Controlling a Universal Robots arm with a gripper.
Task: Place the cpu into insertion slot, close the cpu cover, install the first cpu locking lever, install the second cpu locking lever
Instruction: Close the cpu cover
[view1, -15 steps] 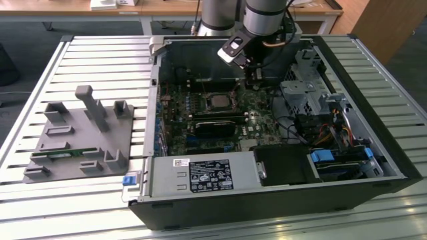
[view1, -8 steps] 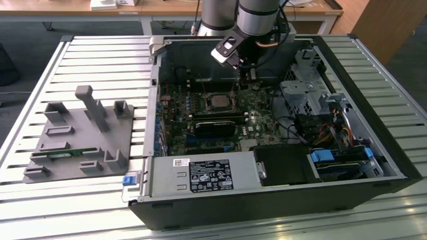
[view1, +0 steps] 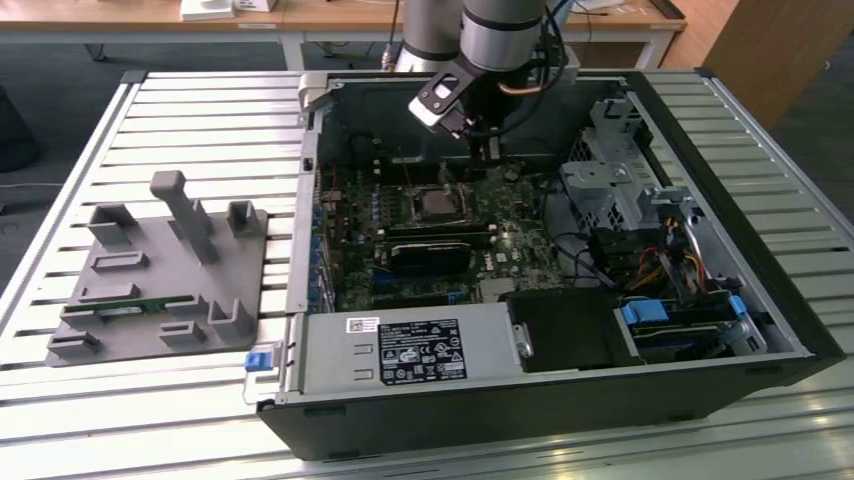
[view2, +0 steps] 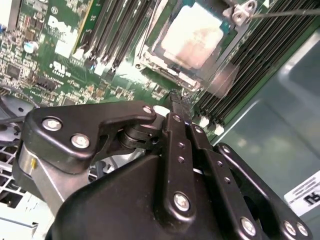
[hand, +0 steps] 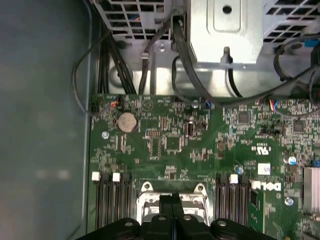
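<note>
**Gripper Hanging Beside the Filled Slot**

A big table (view1: 200, 110) made of silver slats is carrying everything; an open black computer case (view1: 534, 420) is lying on its side, taking up the table's half on the exterior view's right; a grey plastic holder (view1: 147, 270) is sitting near the table's edge on the exterior view's left, close beside the case. The grey robot arm (view1: 501, 30) is reaching down into the case from the table's far edge.

A green motherboard (view1: 514, 255) is lying flat on the floor of the case; the black gripper (view1: 489, 152) is hanging over it, and its tip is pointing down just beside the insertion slot (view1: 438, 204); I cannot tell if it is touching the board. In the second wrist view the two fingers (view2: 172, 145) are pressing together with nothing between them.

The slot is sitting near the middle of the motherboard, between rows of long black memory slots (view2: 125, 30); the cpu cover (view2: 167, 74) is lying down flat as a silver frame; the cpu (view2: 194, 34) is resting inside the slot, its grey top showing through the cover's window. A small round battery (hand: 126, 121) is sitting near one edge of the motherboard.
</note>
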